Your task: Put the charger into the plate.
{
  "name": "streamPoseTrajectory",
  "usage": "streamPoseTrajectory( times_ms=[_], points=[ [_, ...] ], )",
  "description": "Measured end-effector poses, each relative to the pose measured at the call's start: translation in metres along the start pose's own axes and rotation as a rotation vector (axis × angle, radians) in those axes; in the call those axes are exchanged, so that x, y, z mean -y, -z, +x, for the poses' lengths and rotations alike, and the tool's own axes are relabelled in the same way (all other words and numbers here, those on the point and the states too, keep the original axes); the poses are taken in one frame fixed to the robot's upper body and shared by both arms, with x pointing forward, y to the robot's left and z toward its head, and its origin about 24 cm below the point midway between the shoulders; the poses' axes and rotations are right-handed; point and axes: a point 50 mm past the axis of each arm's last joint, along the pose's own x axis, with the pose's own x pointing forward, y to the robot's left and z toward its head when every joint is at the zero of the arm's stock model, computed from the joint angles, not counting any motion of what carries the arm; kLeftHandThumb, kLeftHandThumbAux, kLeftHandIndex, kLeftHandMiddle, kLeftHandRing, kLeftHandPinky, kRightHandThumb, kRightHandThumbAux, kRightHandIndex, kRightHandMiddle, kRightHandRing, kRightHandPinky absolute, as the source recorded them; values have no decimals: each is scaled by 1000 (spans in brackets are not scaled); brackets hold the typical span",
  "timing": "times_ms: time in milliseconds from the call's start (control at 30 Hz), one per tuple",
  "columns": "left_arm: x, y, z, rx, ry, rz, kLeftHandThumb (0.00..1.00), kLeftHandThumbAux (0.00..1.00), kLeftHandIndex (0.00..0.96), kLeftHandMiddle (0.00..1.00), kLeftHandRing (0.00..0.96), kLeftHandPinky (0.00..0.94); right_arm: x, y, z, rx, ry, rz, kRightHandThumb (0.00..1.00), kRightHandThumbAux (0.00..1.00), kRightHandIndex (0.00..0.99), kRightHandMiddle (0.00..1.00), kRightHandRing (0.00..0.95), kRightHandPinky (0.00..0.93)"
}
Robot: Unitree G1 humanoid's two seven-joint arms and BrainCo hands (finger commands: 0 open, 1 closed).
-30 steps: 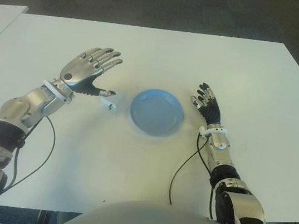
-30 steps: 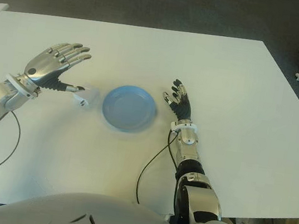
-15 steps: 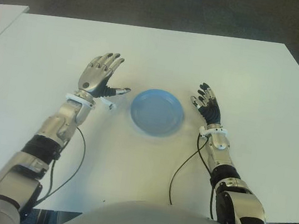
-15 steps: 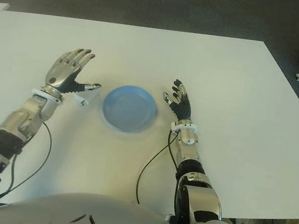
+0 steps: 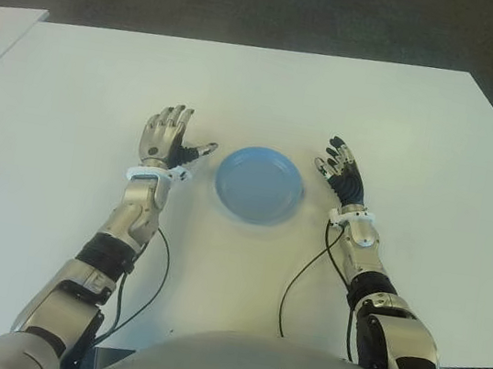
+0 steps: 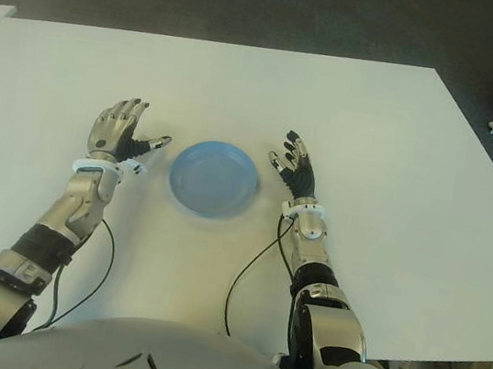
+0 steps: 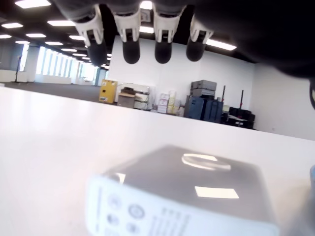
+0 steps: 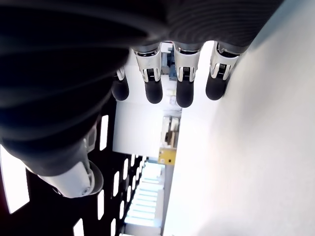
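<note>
White desk surface [image 5: 233,275] fills the near field, crossed by two black cables [image 5: 303,272] that run along the forearms. Farther out, the left robot hand [image 5: 165,136] is positioned at 9 o'clock of the plate, palm toward the desk. Its fingers [image 7: 164,46] are extended and released, grasping nothing, and its thumb [image 5: 201,151] points toward the plate rim.

White charger [image 7: 187,199] lies flat on the desk directly under the left robot hand. In the head views only a small white edge of the charger is visible, just beside the wrist on the plate side. The charger is outside the plate, near its 9 o'clock rim. The wrist view shows printed markings on its near face and no finger contact.

Blue plate [image 5: 258,184] sits at desk centre and holds nothing.

At 3 o'clock of the plate, near the rim, the right robot hand [image 5: 343,168] shows fingers [image 8: 184,78] extended and released, grasping nothing.

At 12 o'clock, dark carpet floor [image 5: 274,3] lies beyond the far desk edge.
</note>
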Motion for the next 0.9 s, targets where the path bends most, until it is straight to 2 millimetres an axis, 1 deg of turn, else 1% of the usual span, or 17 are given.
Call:
streamPoseTrajectory(
  times_ms=[233, 600, 900],
  points=[
    [1, -3, -6, -40, 39, 25, 199, 175, 0, 0, 0, 0, 0, 0, 0, -2, 2, 3, 147, 635, 0, 99, 92, 53],
    [-3, -10, -16, -78, 100, 53, 131, 167, 0, 0, 0, 0, 0, 0, 1, -3, -7, 4, 145, 616, 0, 85, 82, 62],
    [-5, -14, -23, -96, 159, 59, 96, 176, 0, 0, 0, 0, 0, 0, 1, -3, -14, 3, 145, 608, 0, 78, 79, 70]
  ],
)
